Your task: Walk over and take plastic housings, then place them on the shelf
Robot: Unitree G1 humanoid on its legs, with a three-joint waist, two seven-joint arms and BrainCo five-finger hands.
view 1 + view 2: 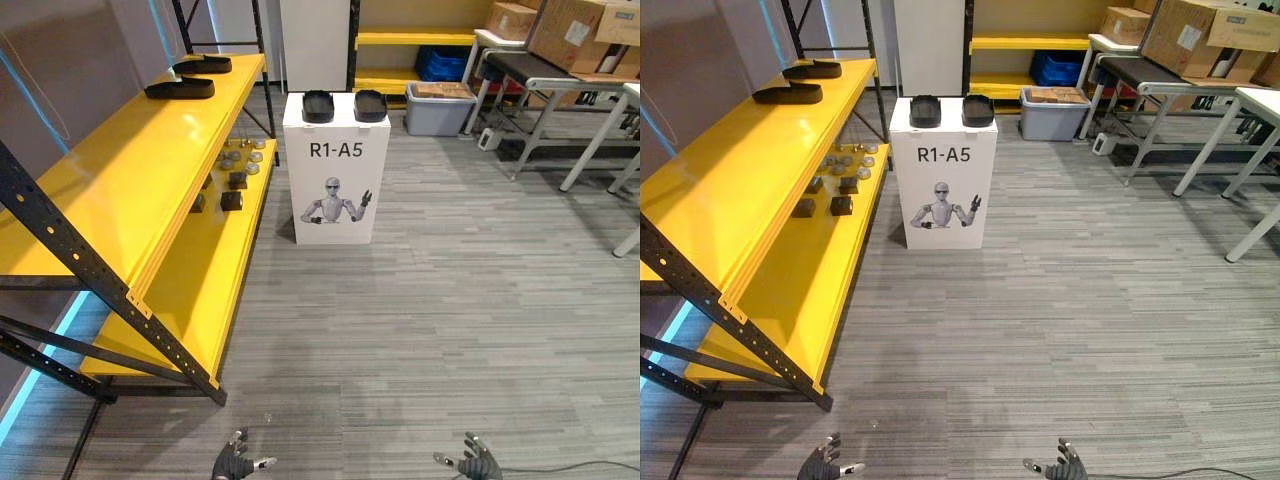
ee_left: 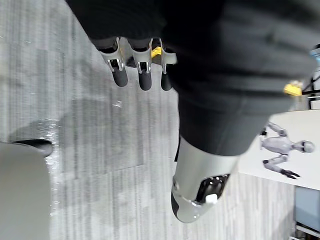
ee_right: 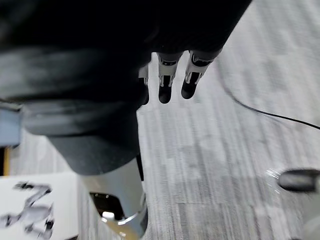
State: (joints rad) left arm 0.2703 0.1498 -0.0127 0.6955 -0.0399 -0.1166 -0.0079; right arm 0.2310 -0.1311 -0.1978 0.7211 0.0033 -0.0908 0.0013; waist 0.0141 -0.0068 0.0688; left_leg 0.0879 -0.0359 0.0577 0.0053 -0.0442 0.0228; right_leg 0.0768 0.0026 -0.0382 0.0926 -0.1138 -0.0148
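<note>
Grey striped floor [image 1: 450, 300] fills the room ahead. On the left stands a big yellow shelf [image 1: 130, 180]. Two black housings [image 1: 180, 88] already lie on its top board, and little metal bits [image 1: 238, 165] lie on the lower board. Straight ahead, well apart from the robot, is a white stand [image 1: 330, 190]. Two plastic housings [image 1: 318, 105] sit side by side on top of it, and these are the ones to take.

I think the job now is walking. Go straight at the stand and keep off the black shelf frame [image 1: 90, 255] (it leans out toward the path). Stop close enough to reach both housings.

Behind the stand, a grey bin [image 1: 438, 115] holds a brown box [image 1: 440, 90]. I cannot tell what is in the blue crate [image 1: 440, 62] beyond it.

The left hand [image 1: 233, 464] and right hand [image 1: 478, 464] hang low, with their fingers loose and apart, holding nothing.
</note>
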